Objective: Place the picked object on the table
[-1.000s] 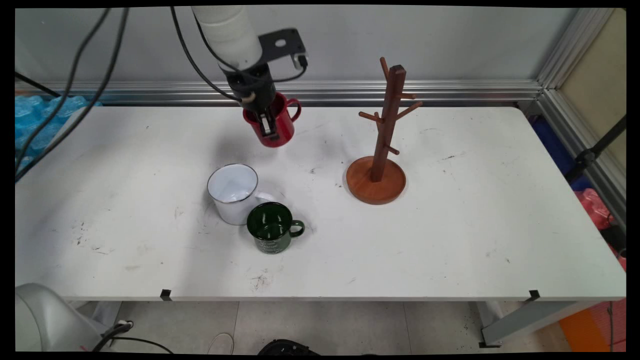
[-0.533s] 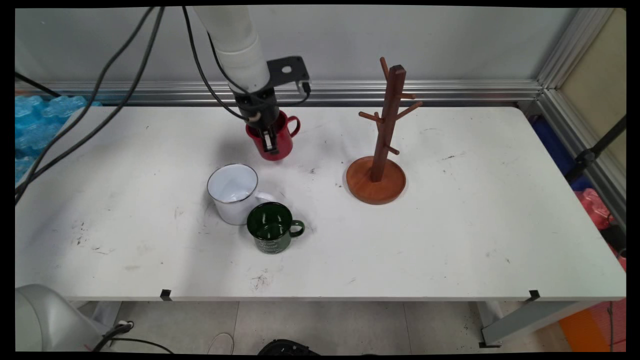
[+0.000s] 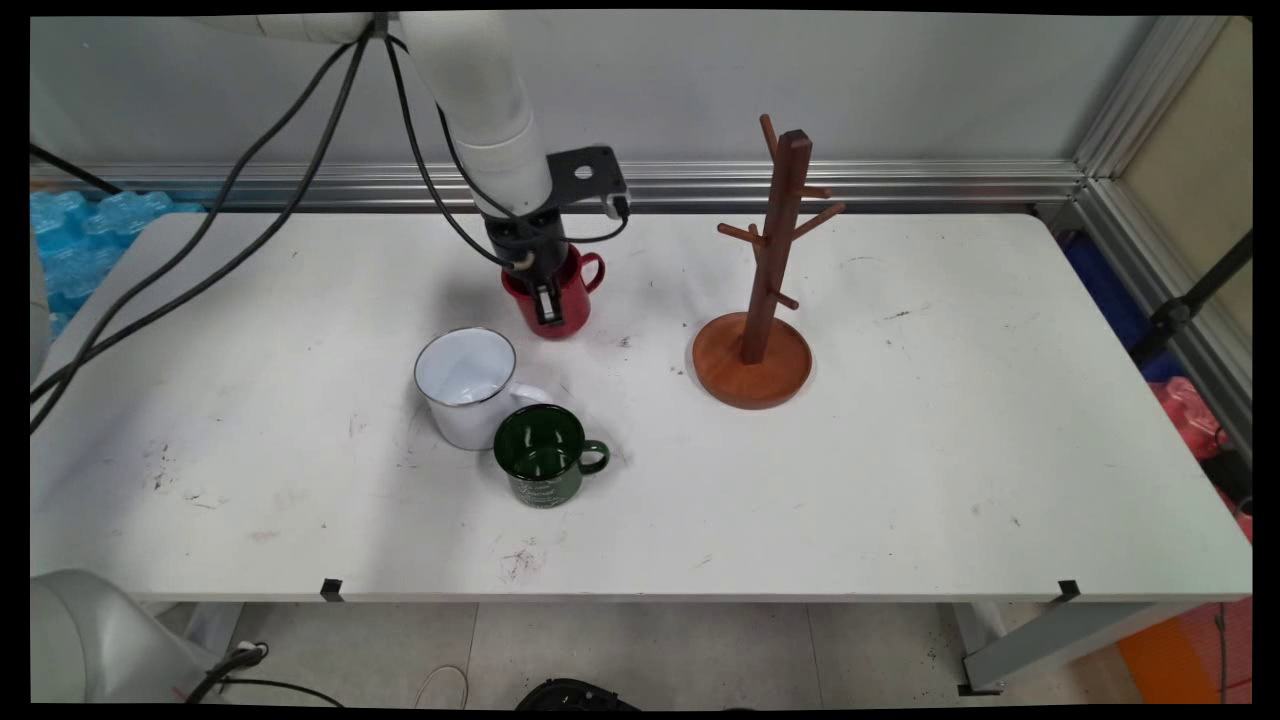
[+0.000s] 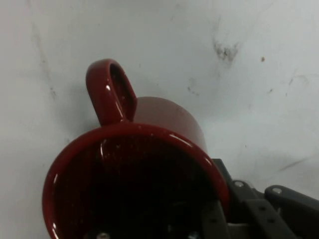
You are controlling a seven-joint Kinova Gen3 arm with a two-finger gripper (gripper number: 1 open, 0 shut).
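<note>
While the arm reaches down from the upper left, its gripper [image 3: 545, 303] is clamped on the wall of a red mug [image 3: 566, 300] — one finger runs down the outside of the mug's near face and the other goes inside its mouth. The mug stands upright toward the far side of the white table [image 3: 900, 480], at or just above the surface; contact with the table cannot be told. Its handle points to the right in the main view. In the hand view the mug's [image 4: 134, 184] dark inside fills the lower part of the picture, with the handle rising above the rim and the black linkage at the lower right.

Nearer the camera stands a white mug [image 3: 466, 386], and just in front of it — touching or almost so — a dark green mug [image 3: 543, 455], handle to the right. To the right of the red mug, well apart, stands a wooden mug tree [image 3: 768, 270] with bare pegs on a round base.
</note>
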